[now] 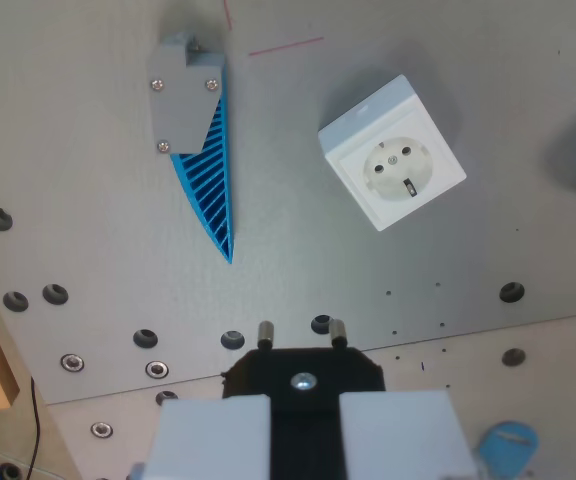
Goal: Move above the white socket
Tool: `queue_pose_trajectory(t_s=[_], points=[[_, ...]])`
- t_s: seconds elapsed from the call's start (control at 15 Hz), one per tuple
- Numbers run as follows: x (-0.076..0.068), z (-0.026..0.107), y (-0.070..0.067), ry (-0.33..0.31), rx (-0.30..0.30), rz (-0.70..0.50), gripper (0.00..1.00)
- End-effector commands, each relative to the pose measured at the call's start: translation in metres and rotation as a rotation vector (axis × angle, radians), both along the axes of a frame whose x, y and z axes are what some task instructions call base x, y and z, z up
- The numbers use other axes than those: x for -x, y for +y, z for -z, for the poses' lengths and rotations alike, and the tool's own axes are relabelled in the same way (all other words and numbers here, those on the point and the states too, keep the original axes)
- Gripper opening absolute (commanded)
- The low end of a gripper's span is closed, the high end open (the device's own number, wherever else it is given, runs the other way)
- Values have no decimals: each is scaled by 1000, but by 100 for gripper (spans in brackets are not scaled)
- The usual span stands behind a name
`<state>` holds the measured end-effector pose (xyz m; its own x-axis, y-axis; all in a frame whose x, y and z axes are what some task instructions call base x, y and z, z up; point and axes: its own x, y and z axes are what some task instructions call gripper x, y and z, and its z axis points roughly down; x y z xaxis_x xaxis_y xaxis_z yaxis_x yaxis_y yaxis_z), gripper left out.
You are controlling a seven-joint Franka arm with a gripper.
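The white socket point(392, 151) lies in the upper part of the wrist view, right of centre, resting on the grey perforated plate point(298, 260). It is a square white box, rotated on the plate, with a round recessed face showing two pin holes and a small dark mark. The gripper point(301, 425) sits at the bottom edge, its white fingers point(213, 435) pressed onto a black plug point(303, 372) with two metal pins pointing upward. A blue ribbed wedge point(213, 175) with a grey bracket point(183, 95) lies well left of the socket.
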<state>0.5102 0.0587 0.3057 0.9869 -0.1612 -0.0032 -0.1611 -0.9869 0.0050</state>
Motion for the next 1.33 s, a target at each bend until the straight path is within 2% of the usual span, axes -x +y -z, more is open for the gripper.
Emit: queue_pose_trajectory(t_s=[0.07, 0.73, 1.33], points=[[0, 0, 0, -1, 0, 0, 0], [1, 4, -1, -3, -3, -34, 0], [4, 20, -7, -45, -10, -123, 0]])
